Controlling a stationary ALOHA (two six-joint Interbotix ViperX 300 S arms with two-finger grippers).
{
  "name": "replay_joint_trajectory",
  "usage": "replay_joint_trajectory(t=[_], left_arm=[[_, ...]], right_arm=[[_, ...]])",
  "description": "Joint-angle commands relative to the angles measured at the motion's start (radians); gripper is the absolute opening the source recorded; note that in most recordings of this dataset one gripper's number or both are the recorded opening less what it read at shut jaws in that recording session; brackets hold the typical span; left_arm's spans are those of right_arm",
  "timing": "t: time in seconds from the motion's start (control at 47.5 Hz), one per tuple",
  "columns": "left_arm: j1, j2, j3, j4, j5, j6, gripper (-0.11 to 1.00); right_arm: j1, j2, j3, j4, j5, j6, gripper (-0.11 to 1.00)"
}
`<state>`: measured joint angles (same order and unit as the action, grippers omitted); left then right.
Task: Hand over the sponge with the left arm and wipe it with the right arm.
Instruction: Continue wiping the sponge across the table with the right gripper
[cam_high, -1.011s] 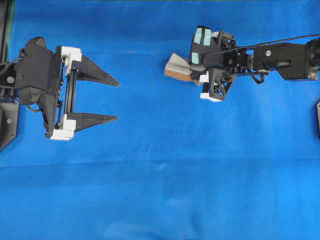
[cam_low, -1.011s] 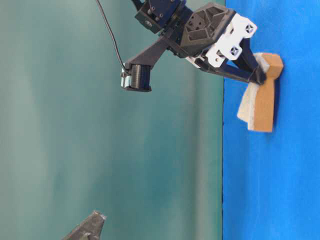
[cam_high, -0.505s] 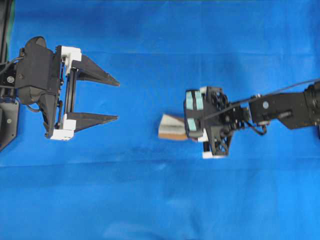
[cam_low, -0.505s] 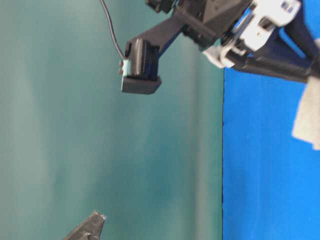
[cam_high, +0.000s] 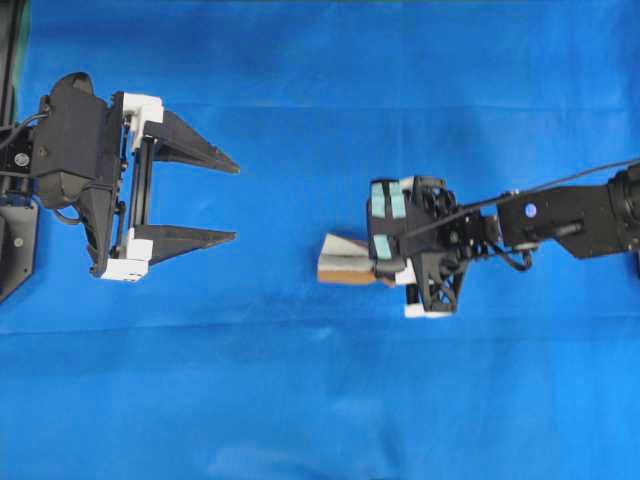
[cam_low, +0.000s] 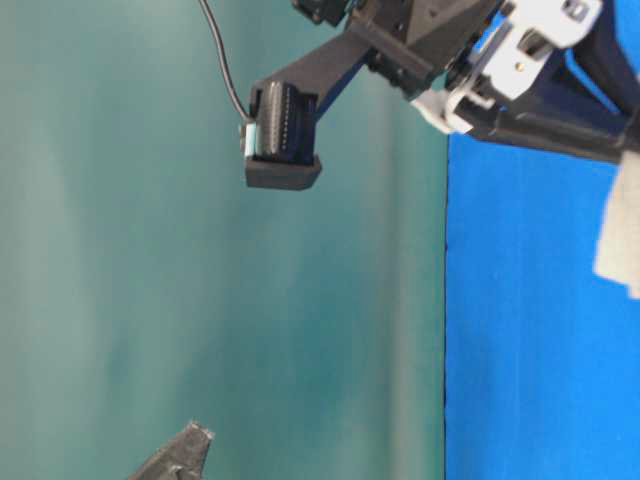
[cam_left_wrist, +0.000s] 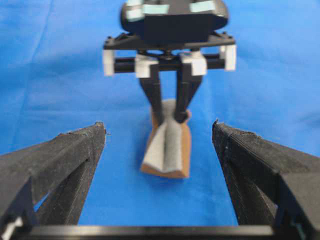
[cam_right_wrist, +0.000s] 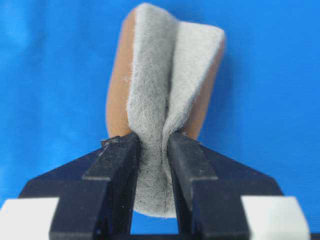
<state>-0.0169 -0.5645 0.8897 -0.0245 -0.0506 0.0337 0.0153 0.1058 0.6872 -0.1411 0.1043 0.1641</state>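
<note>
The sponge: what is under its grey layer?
Under the sponge's grey felt lies an orange-brown layer, visible along both edges. The right gripper pinches the felt into a fold, hiding the middle. Below is blue cloth.

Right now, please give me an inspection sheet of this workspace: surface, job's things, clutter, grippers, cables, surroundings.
Surface: blue cloth, slightly creased.
Job's things: sponge, grey face pinched into a fold, orange-brown layer outside, in the right gripper.
Clutter: nothing seen.
Grippers: left gripper open and empty, apart from the sponge, pointing toward it; right gripper shut on the sponge, teal tape squares on its camera housing.
Cables: black cable running along the right arm; another black cable in the table-level view.
Surroundings: teal-green backdrop; dark fixture at the left edge.
</note>
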Motion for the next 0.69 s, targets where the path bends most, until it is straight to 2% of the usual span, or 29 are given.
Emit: replay_joint_trajectory(t=[0.0, 0.168, 0.253, 0.674], left_arm=[[0.0, -0.003, 0.0, -0.002, -0.011, 0.002, 0.85], [-0.002, -0.003, 0.002, -0.002, -0.006, 0.0, 0.85], [-0.005, -0.005, 0.002, -0.002, -0.006, 0.0, 0.85], [-0.005, -0.003, 0.0, -0.002, -0.006, 0.002, 0.85]], right_arm=[[-0.066, -0.006, -0.017, -0.02, -0.006, 0.0, 0.28], [-0.166, -0.003, -0.018, -0.058, -0.006, 0.0, 0.28], [-0.19, -0.003, -0.02, -0.075, -0.008, 0.0, 0.28], [-0.178, -0.003, -0.018, -0.084, -0.018, 0.002, 0.28]])
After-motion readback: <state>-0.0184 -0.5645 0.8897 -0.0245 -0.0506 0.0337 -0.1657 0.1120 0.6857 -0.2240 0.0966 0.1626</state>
